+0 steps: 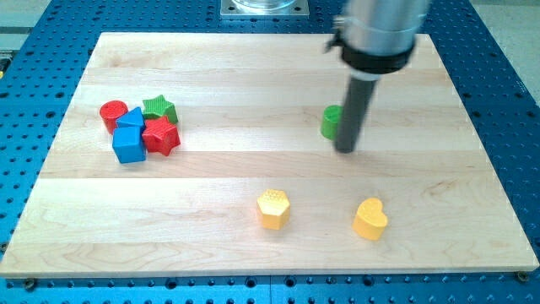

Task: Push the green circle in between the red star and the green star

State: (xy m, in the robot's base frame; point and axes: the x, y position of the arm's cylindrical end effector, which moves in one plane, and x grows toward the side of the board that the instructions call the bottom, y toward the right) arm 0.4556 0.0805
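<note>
The green circle [330, 122] stands right of the board's middle, partly hidden behind my rod. My tip [346, 149] rests on the board just to the circle's right and a little below it, touching or nearly touching it. The red star [161, 136] and the green star [159, 108] lie close together at the view's left, the green star above the red one, far from the tip.
A red circle [113, 112] and two blue blocks [129, 139] crowd against the stars on their left. A yellow hexagon [273, 209] and a yellow heart [370, 219] lie toward the view's bottom. The wooden board [253, 76] sits on a blue perforated table.
</note>
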